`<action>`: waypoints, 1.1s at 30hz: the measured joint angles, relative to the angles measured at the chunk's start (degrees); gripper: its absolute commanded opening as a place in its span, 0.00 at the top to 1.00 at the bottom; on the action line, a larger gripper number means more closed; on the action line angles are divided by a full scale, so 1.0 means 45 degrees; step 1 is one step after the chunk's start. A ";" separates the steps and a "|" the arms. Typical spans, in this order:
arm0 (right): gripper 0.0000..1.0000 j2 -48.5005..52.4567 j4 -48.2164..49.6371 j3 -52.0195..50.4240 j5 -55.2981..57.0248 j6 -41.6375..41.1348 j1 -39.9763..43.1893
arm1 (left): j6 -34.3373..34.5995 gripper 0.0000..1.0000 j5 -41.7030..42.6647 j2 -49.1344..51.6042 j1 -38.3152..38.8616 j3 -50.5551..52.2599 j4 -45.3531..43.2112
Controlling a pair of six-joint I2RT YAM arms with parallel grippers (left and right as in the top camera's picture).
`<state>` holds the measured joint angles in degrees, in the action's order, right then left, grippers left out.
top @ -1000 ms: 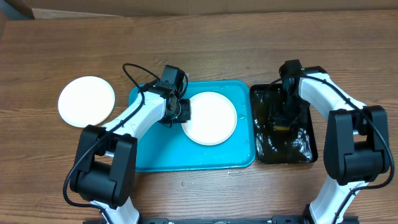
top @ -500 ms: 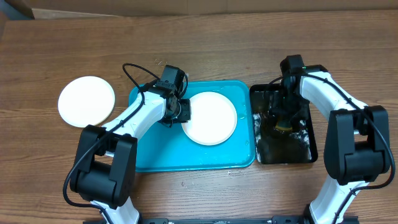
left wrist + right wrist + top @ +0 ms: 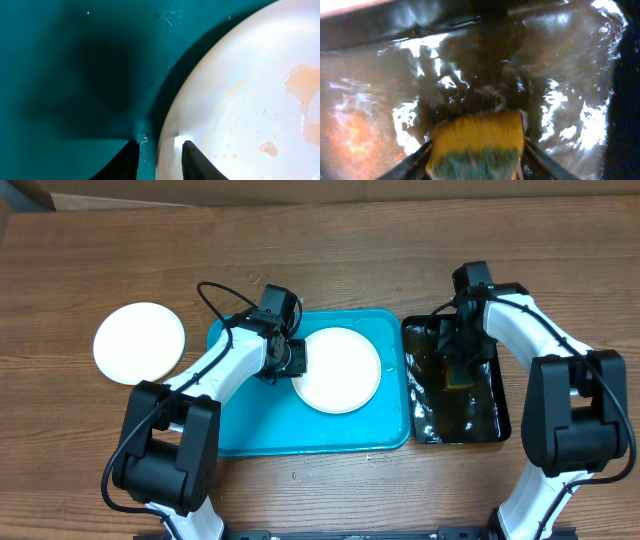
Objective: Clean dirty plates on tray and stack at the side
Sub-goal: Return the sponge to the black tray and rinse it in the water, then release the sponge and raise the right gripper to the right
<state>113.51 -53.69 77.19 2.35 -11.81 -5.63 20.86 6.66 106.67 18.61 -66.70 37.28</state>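
A white plate (image 3: pixel 340 370) with orange sauce smears (image 3: pixel 300 85) lies on the turquoise tray (image 3: pixel 240 430). My left gripper (image 3: pixel 290 360) is part open around the plate's left rim (image 3: pixel 167 145), one finger over it and one outside it. A second white plate (image 3: pixel 139 342) lies on the table to the left of the tray. My right gripper (image 3: pixel 457 370) is opening around a yellow and green sponge (image 3: pixel 477 145) over the black tray (image 3: pixel 415 330). The third plate is out of view.
The black tray holds dark, rippling water (image 3: pixel 470 75) and stands right against the turquoise tray's right side. The wooden table (image 3: pixel 320 260) runs all round both trays.
My right gripper has moved with the sponge toward the far end of the black tray, and the foam on the water has thinned. The left arm and plates have not moved.
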 measured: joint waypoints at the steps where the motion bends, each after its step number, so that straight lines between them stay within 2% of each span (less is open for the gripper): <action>1: 0.37 0.0000 -0.0214 0.0194 0.0000 0.0034 0.0005 | 0.0000 0.66 0.0000 0.0000 0.0000 0.0000 0.0000; 3: 0.35 0.0000 -0.0758 0.0899 0.0000 0.0015 0.0010 | 0.0000 0.66 0.0000 0.0000 0.0000 0.0000 0.0000; 10: 0.15 0.0000 -0.1671 0.3653 -0.0039 -0.0039 0.0427 | 0.0000 0.67 0.0000 0.0053 0.0000 0.0000 -0.0005; 11: 0.14 0.0000 -0.1656 0.3827 -0.0049 -0.0073 0.0622 | 0.0000 0.69 0.0005 0.0146 0.0000 0.0000 -0.0005; 13: 0.11 0.0000 -0.1637 0.3925 -0.0073 -0.0102 0.1064 | 0.0029 0.83 0.0005 0.0413 0.0000 -0.0010 -0.0034; 15: 0.00 0.0000 -0.1656 0.3925 -0.0083 -0.0170 0.1739 | 0.0068 0.95 0.0044 0.0520 0.0000 -0.0126 -0.0107; 23: 0.00 0.0000 -0.1812 0.3925 0.0359 -0.0321 0.3735 | -0.0194 0.96 0.0321 0.0709 0.0000 -0.0714 0.0685; 27: 0.00 0.0000 -0.1783 0.3925 0.0520 -0.0325 0.4498 | -0.0529 0.96 -0.0350 0.0806 0.0000 -0.1311 0.1564; 33: 0.00 0.0000 -0.1792 0.3925 0.0583 -0.0325 0.5071 | -0.0976 0.96 -0.1069 0.0806 0.0000 -0.2191 0.1554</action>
<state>113.51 -61.76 94.85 4.97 -13.28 17.19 16.47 1.85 110.30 18.61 -76.55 44.27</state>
